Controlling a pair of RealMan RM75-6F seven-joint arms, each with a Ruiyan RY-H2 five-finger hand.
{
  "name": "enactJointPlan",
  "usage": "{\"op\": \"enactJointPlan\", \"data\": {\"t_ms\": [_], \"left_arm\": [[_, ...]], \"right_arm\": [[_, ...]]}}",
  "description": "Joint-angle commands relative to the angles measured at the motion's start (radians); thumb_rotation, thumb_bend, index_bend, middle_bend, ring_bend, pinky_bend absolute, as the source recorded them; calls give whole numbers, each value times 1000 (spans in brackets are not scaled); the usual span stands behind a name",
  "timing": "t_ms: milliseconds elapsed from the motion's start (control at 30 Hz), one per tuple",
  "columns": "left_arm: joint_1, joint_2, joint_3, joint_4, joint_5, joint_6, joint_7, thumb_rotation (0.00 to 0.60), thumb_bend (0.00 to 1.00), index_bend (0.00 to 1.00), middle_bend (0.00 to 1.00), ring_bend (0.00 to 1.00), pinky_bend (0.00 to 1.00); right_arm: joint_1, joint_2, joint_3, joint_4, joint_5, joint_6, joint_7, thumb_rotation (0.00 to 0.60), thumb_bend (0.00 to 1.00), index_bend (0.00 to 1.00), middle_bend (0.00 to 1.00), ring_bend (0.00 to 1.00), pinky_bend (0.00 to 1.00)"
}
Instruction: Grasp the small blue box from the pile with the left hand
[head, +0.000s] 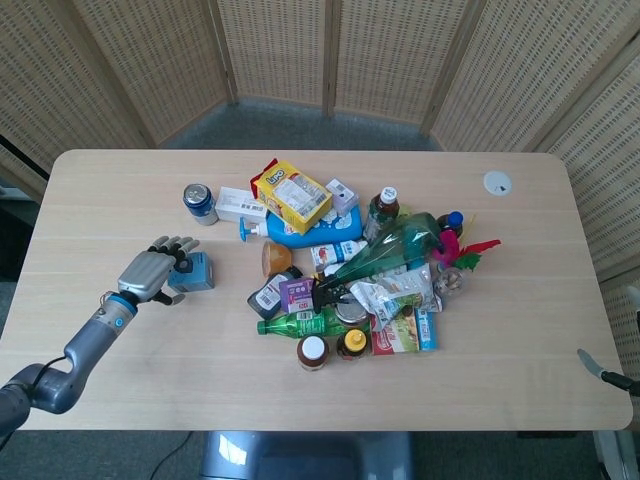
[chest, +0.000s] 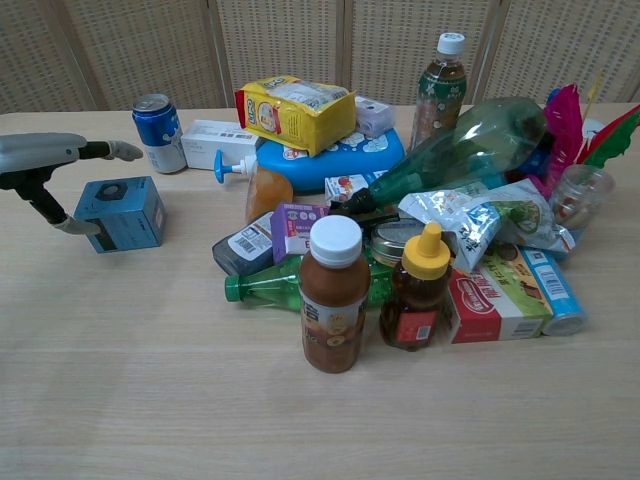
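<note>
The small blue box stands on the light wooden bench, well apart from the pile and to the left of it. It sits flat on the surface, below the blue can in the head view.

The left robot hand is beside the box on its outer side, away from the pile. In the head view its fingers are spread apart and reach over the near top of the box. In the chest view one finger stretches out above the box without touching it, and the thumb hangs low, just at the left face of the box. The robot hand is wide and does not hold the box; the box rests on the bench by its own weight.

The right robot hand cannot be seen clearly. Only a thin dark part shows at the right edge of the head view, so I cannot tell how its fingers are.

In the pile there is a yellow packet on a blue flat bottle, a green plastic bottle lying down, a brown bottle with a white cap and a honey bottle with a yellow cap just beside it.
</note>
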Motion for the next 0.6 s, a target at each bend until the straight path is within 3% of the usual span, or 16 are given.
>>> {"op": "enactJointPlan", "data": {"t_ms": [33,200,267,300,367,467,533,600], "left_arm": [[-15,-45,-6,50,-40,-30,23,600,299,0,0,0,0],[-28,-138,-30,127,-80,-31,14,600,299,0,0,0,0],[-29,-173,-33,164,-68,3,19,600,298,80,37,49,36],[-28,-188,-34,180,-61,21,21,600,300,161,101,127,111],[-25,-218,-36,215,-48,60,25,600,309,393,369,428,415],[-19,-237,-43,233,-42,99,27,600,351,581,668,760,721],[-17,-235,-47,231,-37,117,24,600,384,676,740,835,797],[-13,-214,-55,201,-32,134,2,600,394,703,756,850,815]], "right_arm": [[-1,-1,1,5,3,-2,3,389,181,0,0,0,0],[-4,-7,0,13,5,-5,11,389,181,0,0,0,0],[-8,-7,0,15,5,0,13,392,181,0,0,0,0],[-10,-6,1,15,5,2,15,391,181,0,0,0,0],[-13,-4,2,17,6,5,18,386,182,0,0,0,0],[-15,-5,4,21,7,5,26,386,180,0,0,0,0],[-15,-7,3,25,6,2,29,389,181,0,0,0,0],[-14,-12,2,29,5,-2,33,388,181,0,0,0,0]]}}
